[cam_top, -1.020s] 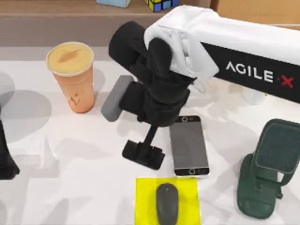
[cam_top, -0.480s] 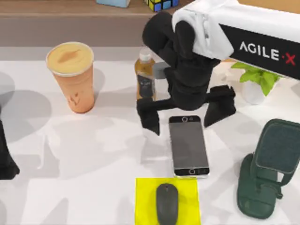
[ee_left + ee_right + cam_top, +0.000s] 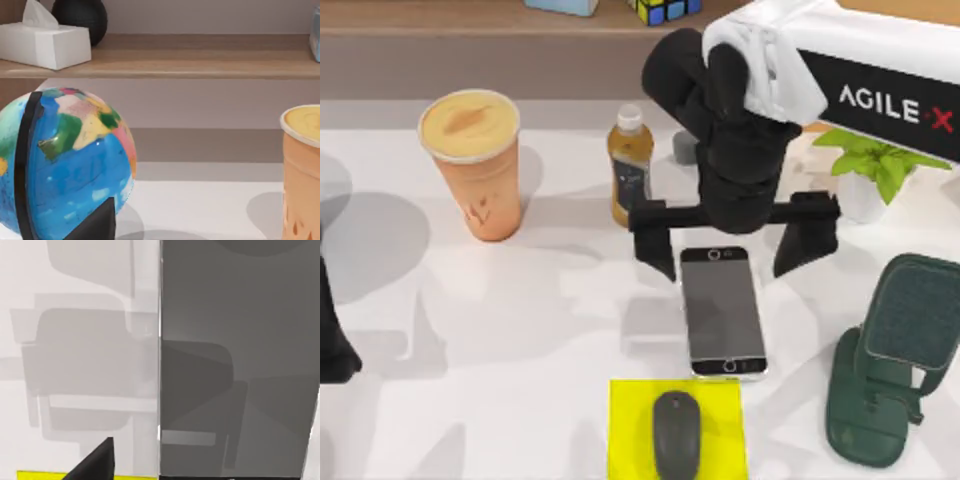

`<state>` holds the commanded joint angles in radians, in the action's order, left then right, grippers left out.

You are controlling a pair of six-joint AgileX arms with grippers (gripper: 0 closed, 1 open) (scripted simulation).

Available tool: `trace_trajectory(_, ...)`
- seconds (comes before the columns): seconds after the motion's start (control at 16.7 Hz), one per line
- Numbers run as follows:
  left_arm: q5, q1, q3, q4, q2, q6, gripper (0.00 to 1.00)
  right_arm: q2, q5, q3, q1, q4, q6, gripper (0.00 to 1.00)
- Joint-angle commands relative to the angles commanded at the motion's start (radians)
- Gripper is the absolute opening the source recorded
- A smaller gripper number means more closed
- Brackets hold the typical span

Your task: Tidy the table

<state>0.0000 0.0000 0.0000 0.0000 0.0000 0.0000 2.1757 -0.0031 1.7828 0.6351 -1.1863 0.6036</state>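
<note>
Right end effector [image 3: 735, 250] | fingers spread wide | above phone [image 3: 722, 312]

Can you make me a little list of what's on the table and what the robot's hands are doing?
Table: white table
Right gripper: open, hanging over the top end of the phone, one finger on each side
Phone: dark smartphone, lying flat, middle of the table
Mouse: grey mouse on a yellow pad, near edge
Drink: orange cup, left side
Bottle: tea bottle, upright, behind the phone
Stand: green phone stand, right side
Plant: small potted plant, right side
Globe: colourful globe, beside the left arm
</note>
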Motion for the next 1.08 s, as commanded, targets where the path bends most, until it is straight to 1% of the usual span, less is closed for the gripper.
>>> trace_trajectory(0.24,0.0,0.0,0.0,0.0,0.0,0.0,1.0,0.009,0.0,-0.025,0.002,0.035,0.001,1.0)
trace_trajectory(0.66,0.0,0.0,0.0,0.0,0.0,0.0,1.0,0.072,0.001,-0.159,0.002,0.232,0.003,1.0)
trace_trajectory(0.9,0.0,0.0,0.0,0.0,0.0,0.0,1.0,0.074,0.001,-0.165,0.002,0.239,0.003,1.0)
trace_trajectory(1.08,0.0,0.0,0.0,0.0,0.0,0.0,1.0,0.074,0.001,-0.165,0.002,0.239,0.003,0.77)
